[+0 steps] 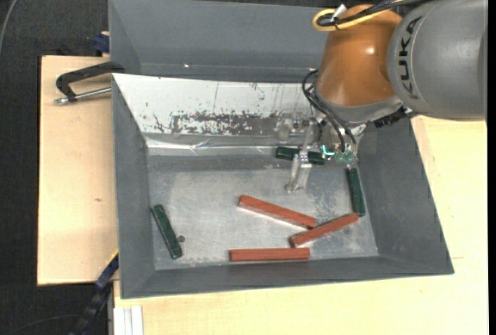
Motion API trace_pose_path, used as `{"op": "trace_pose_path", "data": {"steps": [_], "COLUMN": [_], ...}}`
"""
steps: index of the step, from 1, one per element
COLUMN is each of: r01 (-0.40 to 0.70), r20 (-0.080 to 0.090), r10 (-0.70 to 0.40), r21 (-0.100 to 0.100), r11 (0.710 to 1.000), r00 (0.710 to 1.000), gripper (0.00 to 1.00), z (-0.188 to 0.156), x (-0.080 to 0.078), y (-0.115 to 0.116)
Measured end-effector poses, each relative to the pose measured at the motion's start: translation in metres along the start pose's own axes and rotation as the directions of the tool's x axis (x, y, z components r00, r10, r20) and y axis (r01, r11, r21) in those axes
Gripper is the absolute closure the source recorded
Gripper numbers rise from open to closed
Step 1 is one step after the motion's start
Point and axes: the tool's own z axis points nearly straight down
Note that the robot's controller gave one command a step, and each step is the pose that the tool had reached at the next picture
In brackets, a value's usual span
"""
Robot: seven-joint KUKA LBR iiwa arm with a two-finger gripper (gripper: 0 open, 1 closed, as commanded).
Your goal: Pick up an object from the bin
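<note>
My gripper [294, 184] hangs in the back right part of the bin, under the orange wrist cover, its tip close to the bin floor. Just in front of it lies a red-brown flat stick [277, 212], slanting down to the right. A second red-brown stick [325, 230] lies at an angle against the first one's right end. To the gripper's right, a dark green stick [355, 190] lies along the right wall. I see another dark green stick, seemingly held in the gripper.
A third red-brown stick [269, 254] lies flat along the front wall. Another dark green stick [167, 231] rests near the front left corner. The arm comes in over the bin's right rim.
</note>
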Motion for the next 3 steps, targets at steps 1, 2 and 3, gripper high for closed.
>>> {"op": "trace_pose_path", "data": {"steps": [1, 2, 3], "r01": [0.028, 0.155, 0.152], "r20": [0.000, 0.005, 0.006], "r10": [-0.028, -0.155, -0.152], "r21": [-0.001, 0.000, 0.001], "r11": [1.000, 0.988, 0.988], "r00": [1.000, 0.988, 0.988], "gripper": [0.00, 0.00, 1.00], "z": [0.072, 0.068, 0.069], "x": [0.030, 0.073, 0.072], "y": [0.021, 0.053, 0.051]}}
